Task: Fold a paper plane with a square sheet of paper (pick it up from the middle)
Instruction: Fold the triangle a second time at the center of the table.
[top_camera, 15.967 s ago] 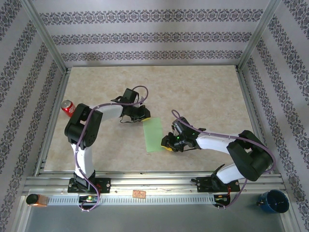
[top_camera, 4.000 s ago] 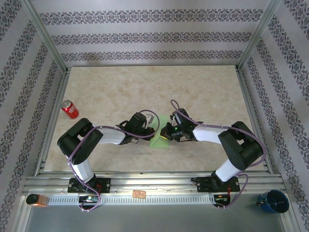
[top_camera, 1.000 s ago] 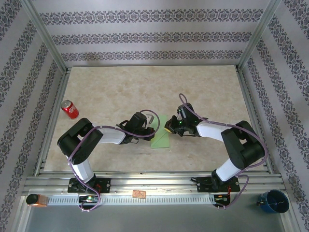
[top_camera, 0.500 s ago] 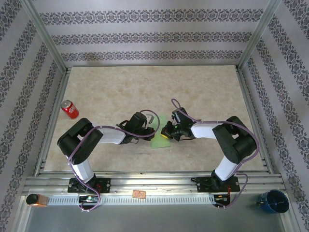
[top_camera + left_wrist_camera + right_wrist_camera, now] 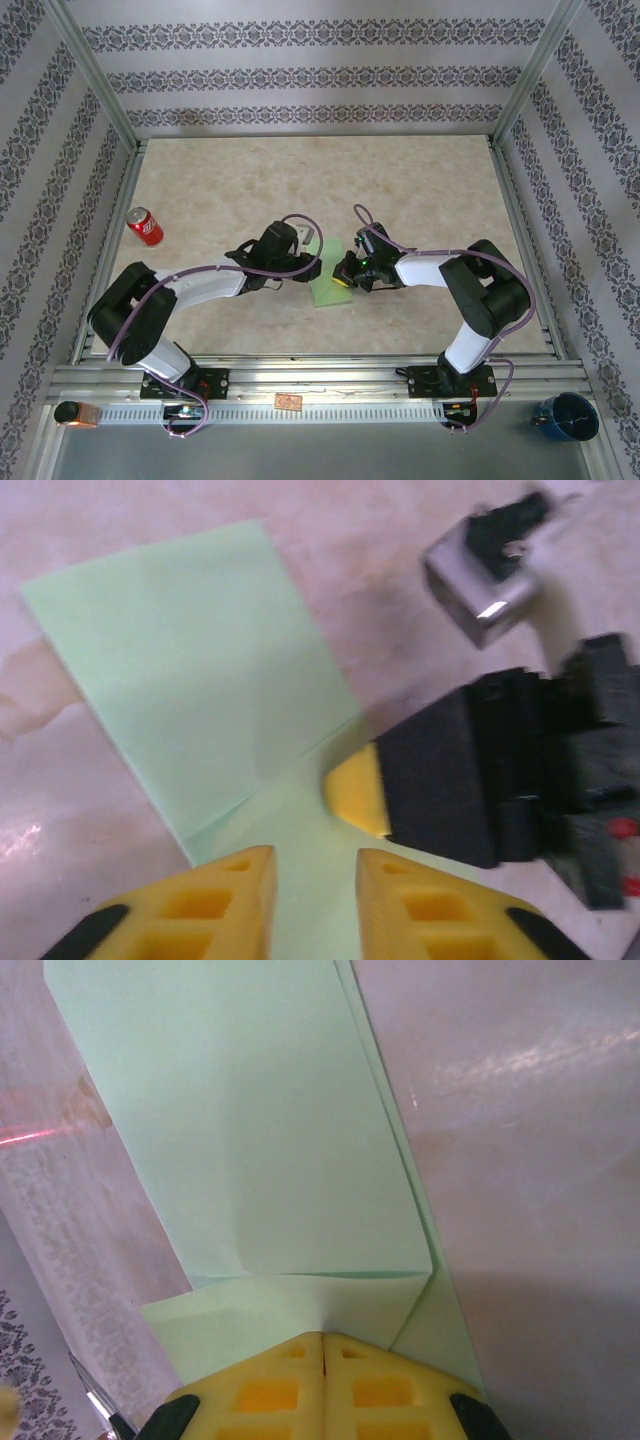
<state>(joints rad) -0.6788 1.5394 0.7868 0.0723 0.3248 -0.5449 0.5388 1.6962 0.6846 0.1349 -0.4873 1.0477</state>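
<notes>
The square sheet of paper (image 5: 327, 290) lies folded into a narrow light green strip on the table between both grippers. In the left wrist view the paper (image 5: 190, 670) shows a crease and a folded flap. My left gripper (image 5: 310, 268) hovers over its left edge, and its yellow fingertips (image 5: 312, 870) stand slightly apart with nothing between them. My right gripper (image 5: 344, 279) is shut, its joined tips (image 5: 322, 1338) pressing down on a folded flap of the paper (image 5: 250, 1130). The right gripper's yellow tip (image 5: 355, 792) rests on the sheet just ahead of my left fingers.
A red soda can (image 5: 144, 226) lies at the table's left side, far from the paper. A blue cup (image 5: 565, 416) sits outside the frame at the lower right. Metal frame rails (image 5: 105, 250) border the table on all sides.
The left jaws have opened a little and the left arm has shifted, its elbow swinging lower left. The right gripper came down from the paper's upper right onto its right edge, then held.
</notes>
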